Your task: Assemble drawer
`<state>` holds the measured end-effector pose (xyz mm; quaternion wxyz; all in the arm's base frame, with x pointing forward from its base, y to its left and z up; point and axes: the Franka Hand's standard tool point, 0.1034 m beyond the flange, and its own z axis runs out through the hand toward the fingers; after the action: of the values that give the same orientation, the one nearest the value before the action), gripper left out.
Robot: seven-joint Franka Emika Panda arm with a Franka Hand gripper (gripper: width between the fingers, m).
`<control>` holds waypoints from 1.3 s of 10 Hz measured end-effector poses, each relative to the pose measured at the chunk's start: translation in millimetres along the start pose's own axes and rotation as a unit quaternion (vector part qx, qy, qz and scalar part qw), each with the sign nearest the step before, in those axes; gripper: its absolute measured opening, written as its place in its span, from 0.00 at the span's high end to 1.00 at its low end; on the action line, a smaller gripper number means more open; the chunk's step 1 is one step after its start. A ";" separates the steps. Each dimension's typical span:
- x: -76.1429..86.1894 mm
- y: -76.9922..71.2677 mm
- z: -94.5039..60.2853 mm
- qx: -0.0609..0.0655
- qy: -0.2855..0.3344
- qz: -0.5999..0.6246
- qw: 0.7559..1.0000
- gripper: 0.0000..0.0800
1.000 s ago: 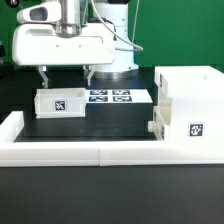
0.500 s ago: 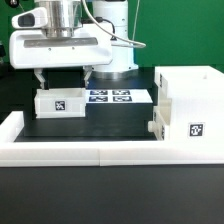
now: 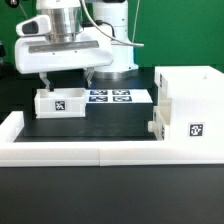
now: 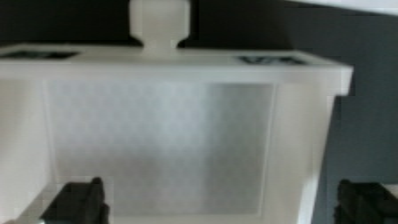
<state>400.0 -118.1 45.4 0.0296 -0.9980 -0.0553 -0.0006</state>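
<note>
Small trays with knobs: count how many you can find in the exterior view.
2. One tray sits below the open claw; another tray is partly inside the big box. More may be hidden.

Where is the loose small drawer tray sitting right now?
In the exterior view, the small tray sits on the left of the table, beside the marker board, directly under the open gripper.

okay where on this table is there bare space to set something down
The widest bare patch is the black mat in front of the loose tray, bordered by the front border block and the drawer shell. It is crowded at the tray, where the gripper hangs with open jaws, and on the marker board beside it.
</note>
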 end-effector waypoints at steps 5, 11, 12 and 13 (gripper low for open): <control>-6.3 -15.4 9.8 -0.014 0.014 -0.008 1.000 0.19; -17.1 -15.6 41.1 -0.039 0.031 -0.017 0.999 0.19; -16.7 -16.2 41.6 -0.040 0.032 -0.017 0.999 0.19; -14.9 -17.6 41.5 -0.040 0.033 -0.017 0.999 0.19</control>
<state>383.1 -99.9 5.0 -0.0082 -0.9968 -0.0710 -0.0359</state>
